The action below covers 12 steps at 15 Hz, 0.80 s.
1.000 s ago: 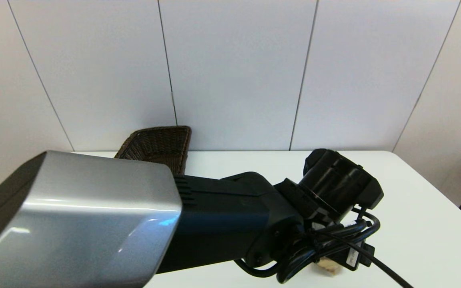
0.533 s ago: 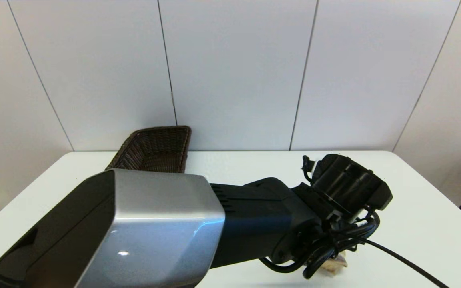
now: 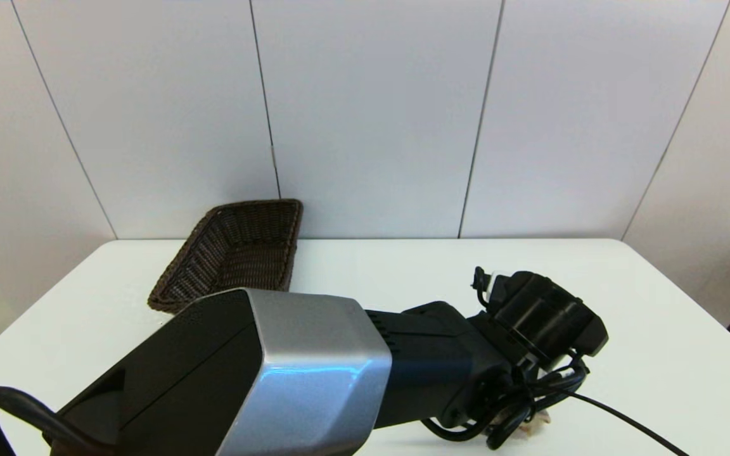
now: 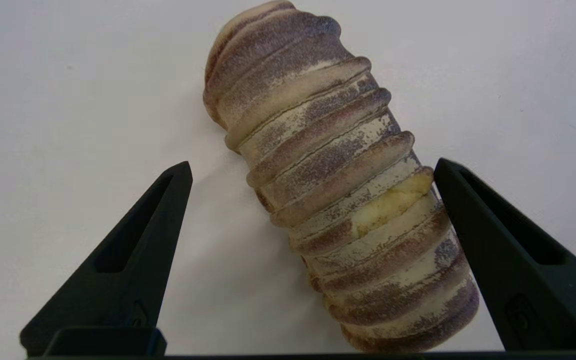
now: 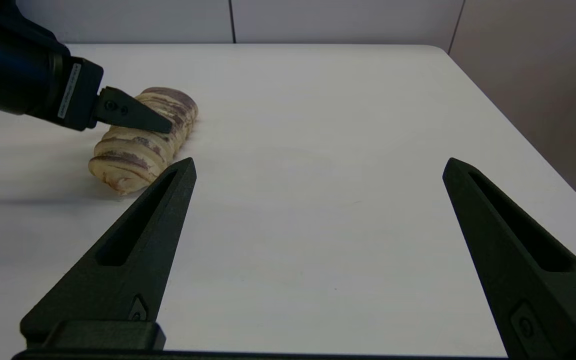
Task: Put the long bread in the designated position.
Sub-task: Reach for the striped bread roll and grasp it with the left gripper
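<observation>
The long bread (image 4: 338, 200) lies flat on the white desk (image 5: 318, 175), a ridged loaf of tan-yellow crust with purple-brown stripes and one pale yellow patch on its side. The left gripper (image 4: 313, 167) is down around it, jaws spread wide with one black finger on each side of the loaf; one finger sits right at the crust, though contact cannot be told, and the other is clearly apart from it. From the right wrist camera, one of those fingers crosses in front of the loaf's upper side. In the head view the left arm (image 3: 314, 373) covers nearly all of the bread. A dark wicker basket (image 3: 232, 256) sits well away from the bread, at the desk's far edge against the wall. The right gripper (image 5: 318, 167) hovers over bare desk, beside the bread but apart from it, jaws released and holding nothing.
</observation>
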{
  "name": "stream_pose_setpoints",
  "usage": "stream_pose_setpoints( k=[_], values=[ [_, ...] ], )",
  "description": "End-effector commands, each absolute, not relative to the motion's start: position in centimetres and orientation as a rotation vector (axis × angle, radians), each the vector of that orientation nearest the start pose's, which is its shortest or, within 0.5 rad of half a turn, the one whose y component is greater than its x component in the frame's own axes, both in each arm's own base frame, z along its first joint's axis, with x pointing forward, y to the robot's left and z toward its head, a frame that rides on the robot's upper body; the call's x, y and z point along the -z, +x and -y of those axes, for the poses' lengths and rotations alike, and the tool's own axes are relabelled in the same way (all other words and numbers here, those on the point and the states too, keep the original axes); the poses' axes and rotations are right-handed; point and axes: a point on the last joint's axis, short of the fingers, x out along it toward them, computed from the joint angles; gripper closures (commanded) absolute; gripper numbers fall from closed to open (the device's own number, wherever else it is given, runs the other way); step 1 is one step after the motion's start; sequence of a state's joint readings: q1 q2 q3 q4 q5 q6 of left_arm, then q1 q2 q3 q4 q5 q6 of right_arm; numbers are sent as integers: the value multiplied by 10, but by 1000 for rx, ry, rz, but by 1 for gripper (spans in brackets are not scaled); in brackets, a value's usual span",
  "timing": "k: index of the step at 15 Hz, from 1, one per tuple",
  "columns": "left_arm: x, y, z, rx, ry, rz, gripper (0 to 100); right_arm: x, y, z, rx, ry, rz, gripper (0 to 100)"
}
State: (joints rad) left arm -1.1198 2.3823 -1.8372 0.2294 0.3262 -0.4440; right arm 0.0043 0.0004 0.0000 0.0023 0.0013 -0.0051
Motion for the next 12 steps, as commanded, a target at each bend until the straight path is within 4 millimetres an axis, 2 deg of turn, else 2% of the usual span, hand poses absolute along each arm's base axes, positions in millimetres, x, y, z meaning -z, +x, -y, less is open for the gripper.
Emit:
stream_pose_setpoints(
  k=[1, 5, 6, 12],
  values=[
    [-108, 215, 428, 593, 117, -741, 0, -75, -23, 0, -8, -6, -5, 0],
    [-109, 215, 429, 593, 112, -736, 0, -75, -23, 0, -6, -6, -5, 0],
    [-109, 215, 429, 592, 113, -735, 100, -75, -23, 0, -6, -6, -5, 0],
    [-111, 215, 429, 598, 116, -733, 100, -75, -23, 0, -6, -6, -3, 0]
  ],
)
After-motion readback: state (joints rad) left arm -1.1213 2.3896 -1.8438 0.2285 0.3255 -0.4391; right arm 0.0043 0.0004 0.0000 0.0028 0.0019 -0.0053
